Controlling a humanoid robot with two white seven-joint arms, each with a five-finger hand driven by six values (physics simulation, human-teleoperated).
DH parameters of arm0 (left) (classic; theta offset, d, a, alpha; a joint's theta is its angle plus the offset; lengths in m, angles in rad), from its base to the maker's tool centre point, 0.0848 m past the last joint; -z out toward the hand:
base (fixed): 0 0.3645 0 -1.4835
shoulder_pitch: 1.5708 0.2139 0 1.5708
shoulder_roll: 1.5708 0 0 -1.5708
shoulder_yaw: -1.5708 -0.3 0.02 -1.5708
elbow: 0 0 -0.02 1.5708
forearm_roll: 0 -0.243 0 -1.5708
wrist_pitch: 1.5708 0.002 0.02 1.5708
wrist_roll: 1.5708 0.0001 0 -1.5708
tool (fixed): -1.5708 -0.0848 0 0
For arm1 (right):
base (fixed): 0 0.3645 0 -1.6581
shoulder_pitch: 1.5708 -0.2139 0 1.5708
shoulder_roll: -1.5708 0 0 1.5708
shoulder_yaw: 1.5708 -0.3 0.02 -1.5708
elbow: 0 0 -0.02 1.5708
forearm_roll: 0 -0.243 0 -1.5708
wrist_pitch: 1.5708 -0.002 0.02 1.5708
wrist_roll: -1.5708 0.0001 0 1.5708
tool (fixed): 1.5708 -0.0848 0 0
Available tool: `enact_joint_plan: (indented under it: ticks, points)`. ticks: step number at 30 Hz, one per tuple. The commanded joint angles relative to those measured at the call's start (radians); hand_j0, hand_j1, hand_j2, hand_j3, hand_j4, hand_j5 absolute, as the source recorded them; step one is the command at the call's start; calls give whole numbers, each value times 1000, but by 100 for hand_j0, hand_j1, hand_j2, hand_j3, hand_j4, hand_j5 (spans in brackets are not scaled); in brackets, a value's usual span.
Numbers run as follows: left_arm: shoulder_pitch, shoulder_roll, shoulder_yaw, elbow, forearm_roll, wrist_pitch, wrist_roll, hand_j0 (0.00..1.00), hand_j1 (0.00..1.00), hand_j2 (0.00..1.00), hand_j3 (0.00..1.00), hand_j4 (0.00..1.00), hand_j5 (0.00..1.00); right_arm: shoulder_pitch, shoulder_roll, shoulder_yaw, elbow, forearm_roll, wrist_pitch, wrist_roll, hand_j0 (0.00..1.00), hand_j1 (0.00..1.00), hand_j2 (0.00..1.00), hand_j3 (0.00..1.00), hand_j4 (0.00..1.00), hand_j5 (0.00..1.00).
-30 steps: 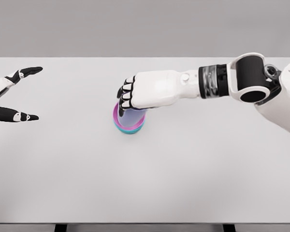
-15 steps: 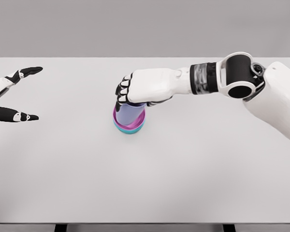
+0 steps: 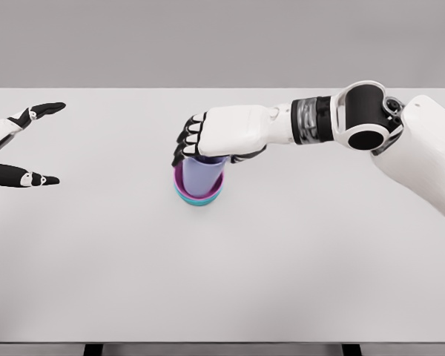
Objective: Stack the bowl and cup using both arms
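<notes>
A lavender cup (image 3: pixel 201 178) stands inside a bowl (image 3: pixel 198 197) with a magenta inner wall and a teal outer rim, at the table's middle. My right hand (image 3: pixel 196 148) reaches in from the right and is curled over the cup's top, fingers opening and coming off it. The cup's upper rim is hidden under the hand. My left hand (image 3: pixel 37 144) hovers at the far left edge of the table, thumb and fingers spread wide, holding nothing.
The white table (image 3: pixel 222 282) spans the whole view, with its front edge near the bottom of the picture. My right forearm (image 3: pixel 319 122) crosses above the table's right half.
The right hand has shifted slightly left and lowered the cup, which now sits deeper and more upright in the bowl. The left hand has not moved.
</notes>
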Motion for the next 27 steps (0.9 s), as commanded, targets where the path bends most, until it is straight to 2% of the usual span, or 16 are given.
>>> enact_joint_plan:
  ticks: [1, 5, 7, 9, 12, 14, 16, 17, 19, 22, 27]
  points:
    - [0, 1, 0, 1, 8, 2, 0, 100, 100, 100, 100, 100, 100, 0, -1, 0, -4, -4, 3, 0, 100, 100, 100, 100, 100, 100]
    - [0, 1, 1, 1, 8, 2, 0, 100, 100, 100, 100, 100, 100, -8, -15, -20, -15, -4, 3, 0, 100, 100, 100, 100, 100, 100]
    - [0, 1, 0, 1, 8, 2, 0, 100, 100, 100, 100, 100, 100, -8, -34, -66, -21, -9, 3, 0, 100, 100, 100, 100, 100, 100]
    - [0, 1, 0, 1, 8, 2, 0, 100, 100, 100, 100, 100, 100, 8, -136, -170, -38, -20, 3, 0, 100, 100, 100, 100, 100, 100]
    - [6, 0, 0, -1, 7, 2, 0, 100, 100, 100, 100, 100, 100, 37, -281, -204, -64, -63, 3, 0, 100, 100, 100, 100, 100, 100]
    - [6, 1, 0, -1, 5, 2, 0, 100, 100, 100, 100, 100, 100, 92, -331, -251, -72, -64, 3, 0, 100, 100, 100, 100, 100, 100]
    - [8, 0, 0, -1, 5, 2, 0, 100, 100, 100, 100, 100, 100, 185, -363, -340, -72, -64, 3, 0, 100, 100, 100, 100, 100, 100]
    - [8, 1, 0, -1, 5, 2, 0, 100, 100, 100, 100, 100, 100, 202, -375, -359, -70, -64, 3, 0, 100, 100, 100, 100, 100, 100]
    - [8, 0, 0, -1, 5, 2, 0, 100, 100, 100, 100, 100, 100, 236, -449, -385, -65, -66, 3, 0, 100, 100, 100, 100, 100, 100]
    - [11, 0, 0, -1, -1, 2, 0, 100, 100, 100, 100, 100, 100, 276, -482, -412, -52, -66, 3, 0, 100, 100, 100, 100, 100, 100]
    - [26, 0, -2, -3, -30, 2, 0, 100, 100, 100, 100, 100, 100, 288, -505, -418, -24, -66, 3, 0, 100, 100, 100, 100, 100, 100]
